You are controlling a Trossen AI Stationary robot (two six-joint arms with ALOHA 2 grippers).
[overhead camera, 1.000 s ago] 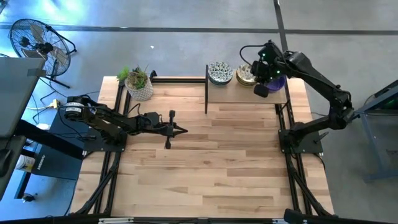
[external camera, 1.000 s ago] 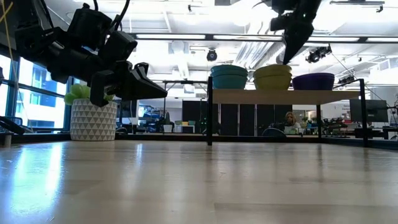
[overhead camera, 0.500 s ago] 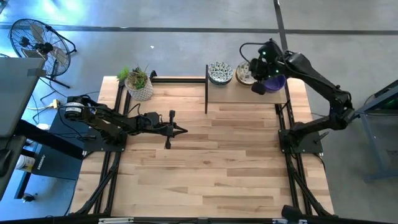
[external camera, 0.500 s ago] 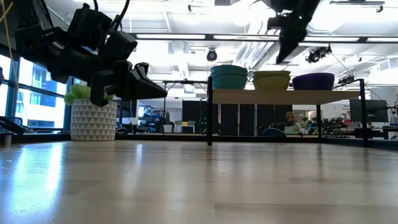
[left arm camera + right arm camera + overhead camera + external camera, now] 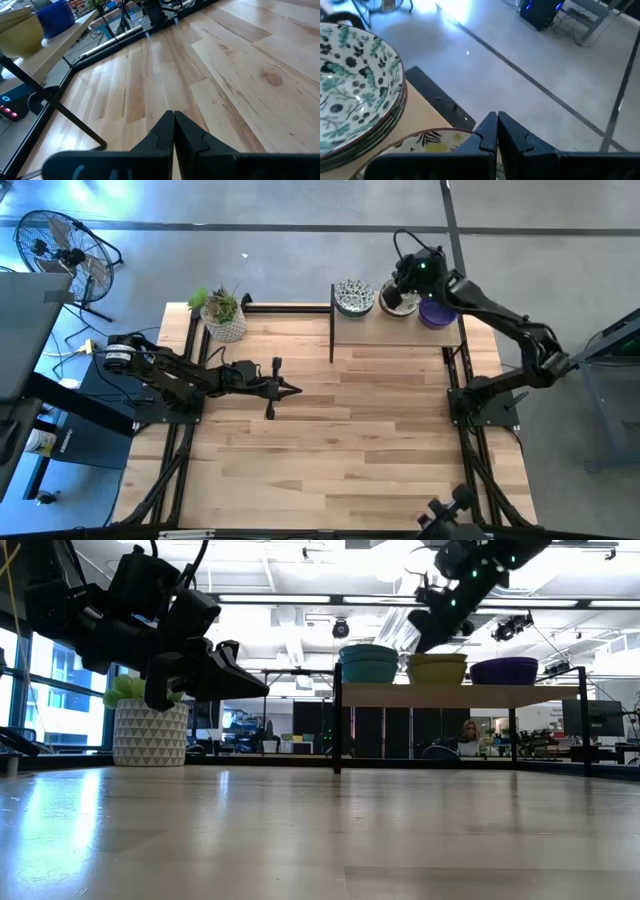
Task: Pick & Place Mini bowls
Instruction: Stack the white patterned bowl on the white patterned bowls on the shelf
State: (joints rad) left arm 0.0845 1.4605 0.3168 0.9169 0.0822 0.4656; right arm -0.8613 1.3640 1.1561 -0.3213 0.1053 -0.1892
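Three stacks of mini bowls sit side by side in a row along a raised shelf (image 5: 375, 330) at the far edge of the table (image 5: 330, 440), all upright with mouths facing up; being round, they have no long axis. From the high view the row runs left to right: the floral stack (image 5: 354, 297), white with dark speckled leaves, then the middle stack (image 5: 393, 302), then the purple stack (image 5: 436, 313). In the low view their outsides read teal (image 5: 368, 663), yellow-green (image 5: 438, 668) and purple (image 5: 504, 670).

The right claw (image 5: 405, 280) hangs above the middle stack, its fingers pressed together and holding nothing; the right wrist view shows the joined tips over that stack's rim (image 5: 427, 141), with the floral stack (image 5: 357, 90) just beside. A second ago this claw was over the near side of the purple stack; it has since swung toward the far edge and over the middle stack, leaving the purple bowls uncovered.

The left claw (image 5: 292, 389), also pressed together and empty, hovers over the left part of the table, well apart from the shelf, unmoved. A white pot with a green plant (image 5: 224, 315) stands at the far left corner
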